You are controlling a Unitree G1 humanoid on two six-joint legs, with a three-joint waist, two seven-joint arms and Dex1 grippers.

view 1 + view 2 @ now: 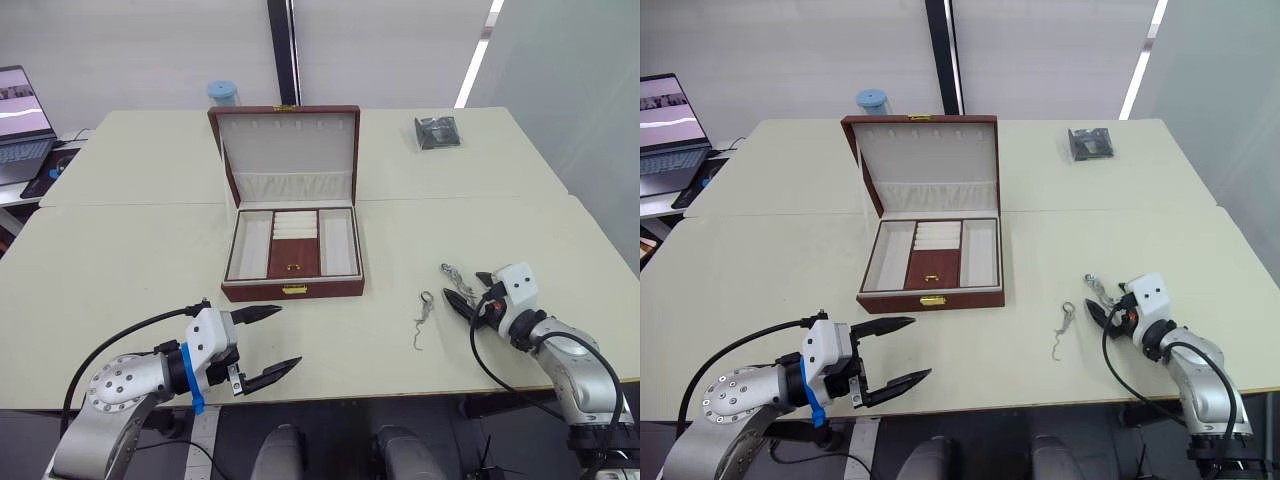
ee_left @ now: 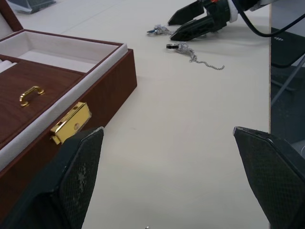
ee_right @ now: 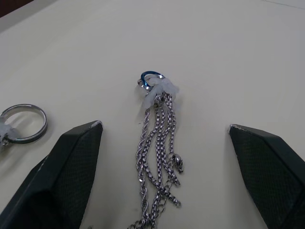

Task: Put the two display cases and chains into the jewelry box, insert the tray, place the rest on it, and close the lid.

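Note:
The jewelry box (image 1: 292,291) stands open mid-table, its lid (image 1: 290,150) upright behind it. The tray (image 1: 294,258), with its brown middle and gold pull, sits inside the box. The display cases are out of view. To the right, a thin chain with a ring (image 1: 424,320) lies on the table. A bundle of chains (image 3: 159,129) lies between the fingers of my right gripper (image 1: 458,300), which is open and low over the table. Near the front edge, left of the box's front, my left gripper (image 1: 288,336) hangs open and holds nothing.
A dark crinkled packet (image 1: 437,131) lies at the far right of the table. Behind the lid is a blue-lidded container (image 1: 222,93). A laptop (image 1: 22,125) sits on a side table at far left. Bare tabletop surrounds the box.

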